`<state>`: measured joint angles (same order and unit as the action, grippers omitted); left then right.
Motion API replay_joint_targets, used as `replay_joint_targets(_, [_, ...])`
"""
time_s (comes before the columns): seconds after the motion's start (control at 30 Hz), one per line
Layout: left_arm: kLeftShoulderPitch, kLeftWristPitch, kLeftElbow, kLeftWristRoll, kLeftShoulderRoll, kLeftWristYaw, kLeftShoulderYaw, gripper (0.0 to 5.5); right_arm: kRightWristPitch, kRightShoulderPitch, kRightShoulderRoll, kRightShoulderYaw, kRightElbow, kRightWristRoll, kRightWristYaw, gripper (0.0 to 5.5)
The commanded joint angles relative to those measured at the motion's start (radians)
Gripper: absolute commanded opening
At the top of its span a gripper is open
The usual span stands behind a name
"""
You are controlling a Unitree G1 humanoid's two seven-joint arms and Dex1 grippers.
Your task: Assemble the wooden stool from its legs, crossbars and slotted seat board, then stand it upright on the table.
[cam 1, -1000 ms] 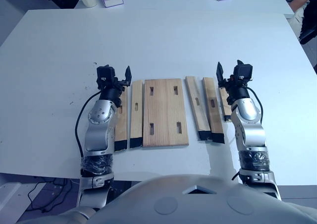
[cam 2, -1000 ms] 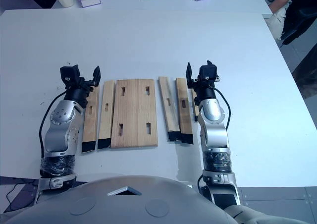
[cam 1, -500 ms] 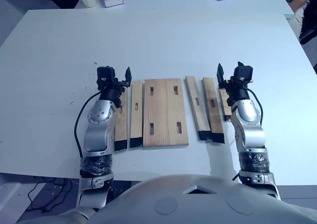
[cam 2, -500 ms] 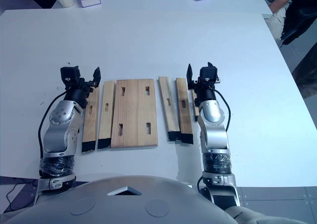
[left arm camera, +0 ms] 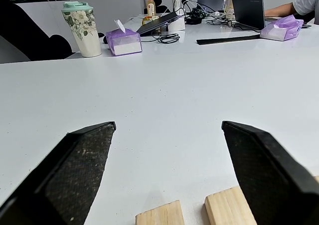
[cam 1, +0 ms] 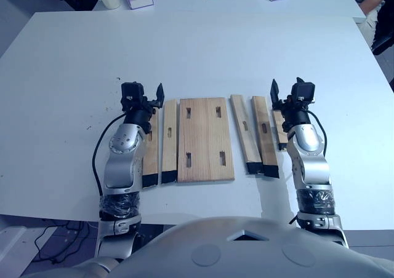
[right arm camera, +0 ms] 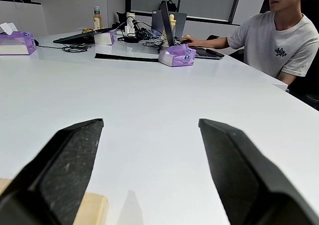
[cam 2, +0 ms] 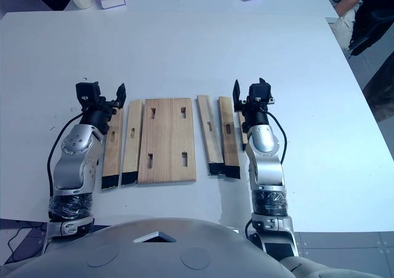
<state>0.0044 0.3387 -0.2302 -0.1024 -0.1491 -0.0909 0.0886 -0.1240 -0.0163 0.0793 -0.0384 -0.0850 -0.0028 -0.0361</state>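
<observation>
Left gripper (cam 1: 143,97) and right gripper (cam 1: 287,97) hang spread at the far ends of the legs and crossbars (cam 1: 168,139) flanking the flat seat board (cam 1: 205,139) in the head views, unmoved from a second ago. Each wrist view shows wide jaws over plank ends (left arm camera: 225,210); assembly hasn't started.

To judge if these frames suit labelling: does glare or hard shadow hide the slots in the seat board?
Left eye view: the seat board is evenly lit, all four slots plain, no glare. Left wrist view: the white table shows only a soft sheen, no hard shadows.
</observation>
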Motion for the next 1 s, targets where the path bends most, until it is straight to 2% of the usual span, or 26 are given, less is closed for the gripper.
replay_joint_targets(0.03, [-0.004,0.017,-0.006,0.005,-0.004,-0.002,-0.005,3.98,-0.015,0.005,-0.004,0.004,-0.017,-0.002,0.005,3.53])
replay_joint_targets(1.0, [0.001,0.032,-0.02,0.002,0.001,0.009,0.013,3.98,-0.014,-0.004,-0.002,0.01,-0.001,-0.002,0.0,3.53])
